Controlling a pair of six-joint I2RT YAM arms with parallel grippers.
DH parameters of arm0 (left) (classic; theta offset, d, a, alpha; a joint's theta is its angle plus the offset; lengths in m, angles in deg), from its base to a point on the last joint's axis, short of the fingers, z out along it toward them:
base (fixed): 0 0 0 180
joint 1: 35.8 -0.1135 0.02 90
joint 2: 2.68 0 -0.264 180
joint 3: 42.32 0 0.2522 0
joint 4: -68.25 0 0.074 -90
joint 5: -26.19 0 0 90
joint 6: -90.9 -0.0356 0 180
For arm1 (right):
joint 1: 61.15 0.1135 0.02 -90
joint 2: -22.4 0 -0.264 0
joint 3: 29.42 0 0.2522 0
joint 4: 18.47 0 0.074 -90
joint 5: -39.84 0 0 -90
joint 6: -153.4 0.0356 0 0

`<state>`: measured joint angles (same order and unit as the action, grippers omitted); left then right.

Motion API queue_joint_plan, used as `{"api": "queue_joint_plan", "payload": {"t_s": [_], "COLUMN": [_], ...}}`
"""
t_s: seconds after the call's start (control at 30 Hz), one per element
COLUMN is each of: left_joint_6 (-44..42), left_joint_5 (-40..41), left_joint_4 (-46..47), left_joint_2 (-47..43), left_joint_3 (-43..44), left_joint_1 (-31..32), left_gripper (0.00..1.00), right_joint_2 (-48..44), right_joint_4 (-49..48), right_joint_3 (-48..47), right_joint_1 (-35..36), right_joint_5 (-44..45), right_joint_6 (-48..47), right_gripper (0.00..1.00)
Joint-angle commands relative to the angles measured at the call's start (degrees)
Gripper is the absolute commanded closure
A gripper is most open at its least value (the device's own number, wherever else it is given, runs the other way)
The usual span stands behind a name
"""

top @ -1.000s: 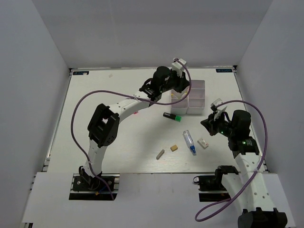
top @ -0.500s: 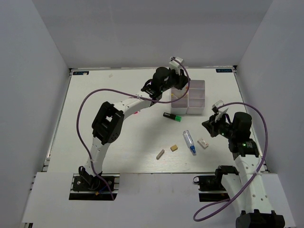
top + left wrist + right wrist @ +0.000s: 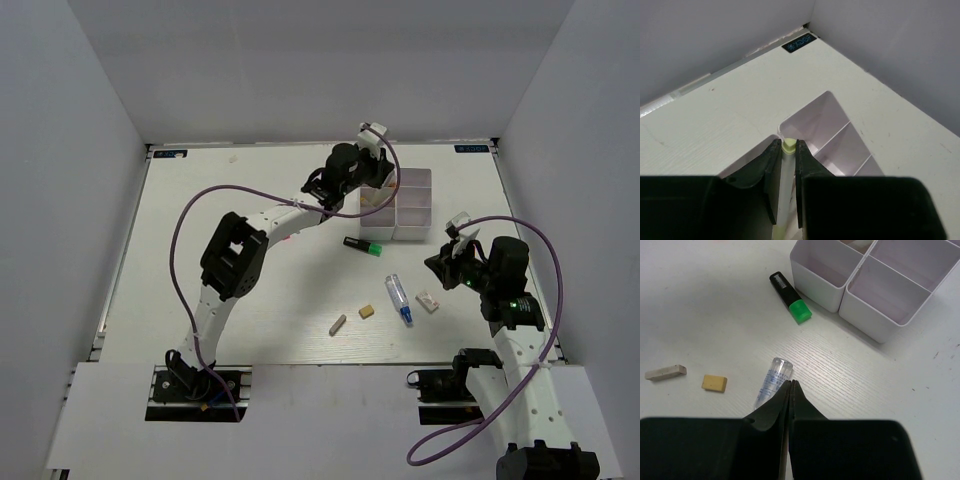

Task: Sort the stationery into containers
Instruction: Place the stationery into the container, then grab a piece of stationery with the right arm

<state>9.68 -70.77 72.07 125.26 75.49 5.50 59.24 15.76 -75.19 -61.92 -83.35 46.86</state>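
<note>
My left gripper [image 3: 372, 180] is shut on a pale stick with a yellow-green end [image 3: 788, 146] and holds it over the left side of the white six-compartment box [image 3: 412, 187], which also shows in the left wrist view [image 3: 840, 145]. My right gripper [image 3: 438, 262] is shut and empty, hovering high over the table behind the blue-tipped clear tube [image 3: 399, 298]; in the right wrist view its tips [image 3: 791, 384] sit beside the tube [image 3: 771, 384]. A black marker with a green end [image 3: 363, 245] lies in front of the box.
A white eraser [image 3: 427, 300] lies right of the tube. A tan eraser [image 3: 367, 311] and a grey eraser [image 3: 338, 324] lie nearer the front; both show in the right wrist view, tan [image 3: 714, 383] and grey [image 3: 665, 372]. White walls enclose the table.
My left gripper has shifted slightly over the box with the stick. My right gripper has stayed almost still.
</note>
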Motion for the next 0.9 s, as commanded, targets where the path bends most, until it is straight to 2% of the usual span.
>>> {"api": "queue_joint_plan", "payload": {"t_s": [0.0, 0.03, 0.1, 0.13, 0.17, 0.23, 0.27, 0.4, 0.5, 0.6, 0.67, 0.7, 0.73, 0.77, 0.8, 0.83, 0.87], "left_joint_6": [-2.01, -2.01, -2.01, -2.01, -1.4, -0.78, -0.78, -0.07, 0.45, 1.77, 3.17, 3.7, 4.31, 5.1, 6.94, 8.09, 9.06], "left_joint_5": [1.95, 1.95, 1.43, 1.42, 1.42, 0.11, 0.11, -1.21, -1.74, -2.35, -3.32, -2.36, 1.13, 2.12, 2.13, 5.17, 6.86], "left_joint_4": [-2.55, -3.16, -3.17, -1.95, -1.42, -0.72, -0.19, 1.58, 2.98, -0.43, -5.51, -7.54, -9.39, -10.63, -12.55, -13.97, -15.72], "left_joint_2": [-0.06, -0.06, -0.06, -0.84, -0.85, -2.6, -3.13, -6.29, -10.68, -17.42, -22.09, -24.82, -30.85, -33.87, -37.03, -40.11, -45.88], "left_joint_3": [2.47, 2.47, 1.86, 0.55, 0.02, -0.78, -0.78, -1.91, -3.23, -6.91, -10.25, -14.97, -17.97, -24.7, -28.25, -31.51, -37.11], "left_joint_1": [-0.43, -0.43, -0.43, -0.43, -0.43, -0.43, -0.43, -0.43, -0.43, -0.43, -0.43, -0.43, -0.43, -0.43, -0.43, -0.43, -0.43], "left_gripper": [1.0, 0.96, 0.79, 0.7, 0.51, 0.44, 0.37, 0.29, 0.24, 0.21, 0.14, 0.08, 0.04, 0.02, 0.0, 0.0, 0.0], "right_joint_2": [-0.01, 0.07, -0.01, 0.16, 0.16, 0.42, 0.51, 3.14, 6.04, 12.27, 16.32, 21.21, 24.91, 26.51, 29.4, 30.56, 32.23], "right_joint_4": [-1.31, -1.22, -1.57, -1.49, -1.57, -1.31, -0.35, 3.87, 7.04, 10.64, 12.74, 14.75, 16.6, 17.23, 17.93, 18.81, 18.47], "right_joint_3": [-0.16, -0.16, -0.16, -0.16, 0.02, 0.19, 0.19, -0.77, -1.82, -3.23, -5.34, -7.0, -8.93, -9.73, -11.74, -13.24, -14.56], "right_joint_1": [-0.28, -0.28, -0.28, -0.28, -0.28, -0.28, -0.28, 0.07, 0.16, 0.25, 0.34, 0.68, 0.51, 0.51, 2.69, 3.32, 4.8], "right_joint_5": [-1.0, -1.0, -1.09, -1.17, -1.44, -2.4, -3.8, -9.25, -9.35, -7.42, -6.28, -5.32, -4.09, -3.64, -3.46, -2.33, -1.88], "right_joint_6": [0.45, 0.45, 0.36, 0.54, 0.36, -1.21, -2.09, -8.33, -14.12, -17.38, -18.35, -19.05, -19.23, -19.15, -18.89, -18.89, -17.84], "right_gripper": [1.0, 0.99, 0.79, 0.66, 0.53, 0.47, 0.45, 0.42, 0.41, 0.4, 0.36, 0.32, 0.28, 0.25, 0.23, 0.17, 0.17]}}
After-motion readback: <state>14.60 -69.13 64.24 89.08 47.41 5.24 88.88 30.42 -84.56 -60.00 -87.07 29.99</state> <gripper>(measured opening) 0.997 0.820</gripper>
